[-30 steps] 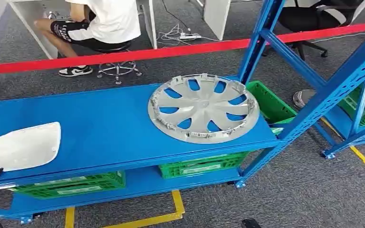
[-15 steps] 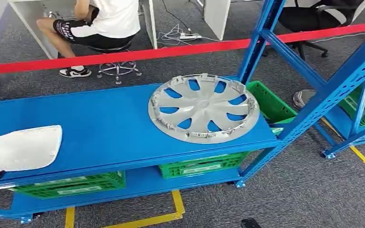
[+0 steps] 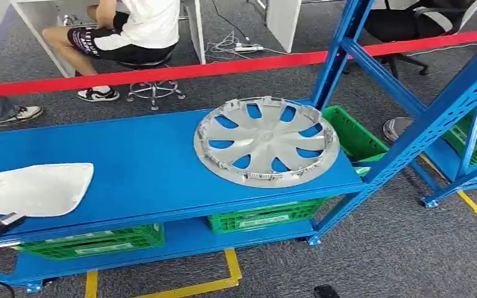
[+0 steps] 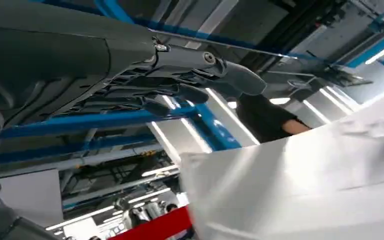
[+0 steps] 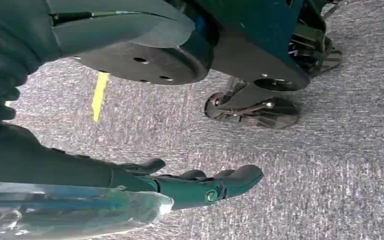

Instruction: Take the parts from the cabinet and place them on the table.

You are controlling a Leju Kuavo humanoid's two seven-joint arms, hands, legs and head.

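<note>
- currently on the blue shelf (image 3: 143,167): silver wheel cover (image 3: 266,141), lying flat toward its right end.
- white panel (image 3: 34,188), tilted over the shelf's left end, well apart from the wheel cover; seen close in the left wrist view (image 4: 300,185).
- left robot hand (image 4: 180,80): fingers extended above the white panel; hold cannot be told.
- right robot hand (image 5: 200,182): fingers spread, holding nothing, over grey carpet (image 5: 330,175).
- green crates (image 3: 261,216) on the lower shelf.

Silver hubcap (image 3: 266,141) flat on shelf (image 3: 136,167)

Bare shelf (image 3: 143,167) lies between white panel (image 3: 34,189) and hubcap (image 3: 266,140).
</note>
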